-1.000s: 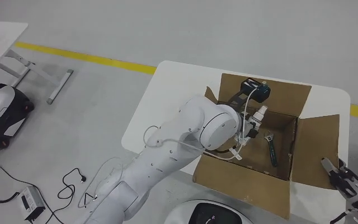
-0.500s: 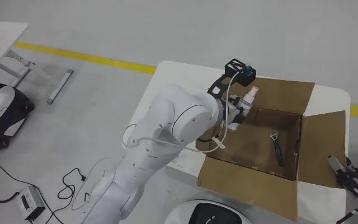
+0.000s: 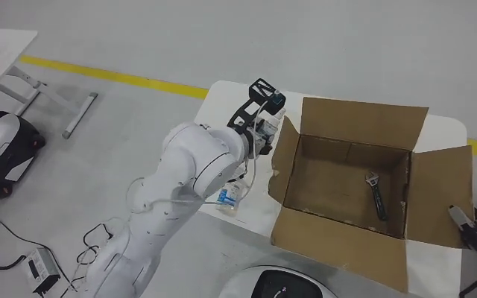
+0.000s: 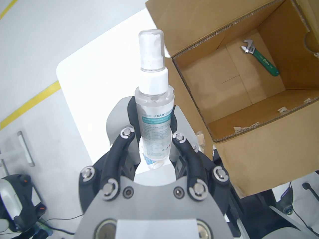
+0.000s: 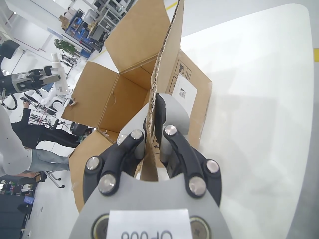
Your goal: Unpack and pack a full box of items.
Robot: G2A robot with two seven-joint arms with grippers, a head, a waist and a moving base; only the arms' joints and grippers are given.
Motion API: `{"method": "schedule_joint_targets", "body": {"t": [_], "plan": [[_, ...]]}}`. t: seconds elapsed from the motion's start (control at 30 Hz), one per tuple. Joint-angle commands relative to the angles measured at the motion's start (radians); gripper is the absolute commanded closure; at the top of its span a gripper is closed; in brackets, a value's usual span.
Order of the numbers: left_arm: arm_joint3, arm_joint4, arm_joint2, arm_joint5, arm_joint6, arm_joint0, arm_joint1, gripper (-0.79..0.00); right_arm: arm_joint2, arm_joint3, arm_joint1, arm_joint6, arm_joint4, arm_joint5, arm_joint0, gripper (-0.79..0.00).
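The open cardboard box point(image 3: 335, 246) stands on the white table point(image 3: 216, 104). Flat on the box floor lies a green-handled wrench point(image 3: 376, 195) point(image 4: 260, 57). My left gripper point(image 3: 267, 127) point(image 4: 152, 123) is shut on a clear spray bottle point(image 4: 154, 115) with a white cap, held upright over the table just outside the box's left flap. At the right end of the box point(image 5: 139, 26), my right gripper point(image 5: 152, 115) is shut on the edge of the side flap; in the top view the right gripper point(image 3: 463, 222) sits by the frame's edge.
A second clear bottle point(image 3: 231, 197) with a blue label rests on the table near its front-left edge, below my left arm. The box's flaps point(image 3: 365, 119) stand open on all sides. Bare table lies left of the box.
My left gripper has carried the spray bottle up out of the box and leftward, past the left flap to above the table. The right gripper has kept hold of the right flap.
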Motion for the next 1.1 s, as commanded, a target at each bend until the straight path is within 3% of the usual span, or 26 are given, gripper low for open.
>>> {"method": "schedule_joint_targets", "body": {"t": [0.0, 0.23, 0.37, 0.5, 0.93, 1.07], "plan": [[-0.017, -0.002, -0.022, 0.004, 0.000, 0.030, 0.034, 0.000, 0.001, 0.004, 0.001, 0.002, 0.003, -0.003, 0.002, 0.000], [-0.059, -0.006, -0.134, 0.015, 0.000, 0.191, 0.151, 0.000, 0.010, 0.006, 0.004, 0.019, 0.021, -0.012, 0.006, 0.000], [-0.061, -0.037, -0.121, 0.039, 0.000, 0.277, 0.211, 0.000, 0.011, 0.009, 0.005, 0.025, 0.024, -0.021, 0.006, 0.000], [-0.040, -0.069, -0.083, 0.084, 0.000, 0.313, 0.265, 0.000, 0.010, 0.014, 0.007, 0.036, 0.030, -0.037, 0.004, 0.000], [-0.040, -0.069, -0.083, 0.084, 0.000, 0.313, 0.265, 0.000, 0.014, 0.036, 0.012, 0.046, 0.042, -0.057, 0.007, 0.000], [-0.006, -0.078, -0.047, 0.057, 0.072, 0.333, 0.260, 0.000, 0.017, 0.045, 0.014, 0.051, 0.046, -0.063, 0.012, 0.000]]}}
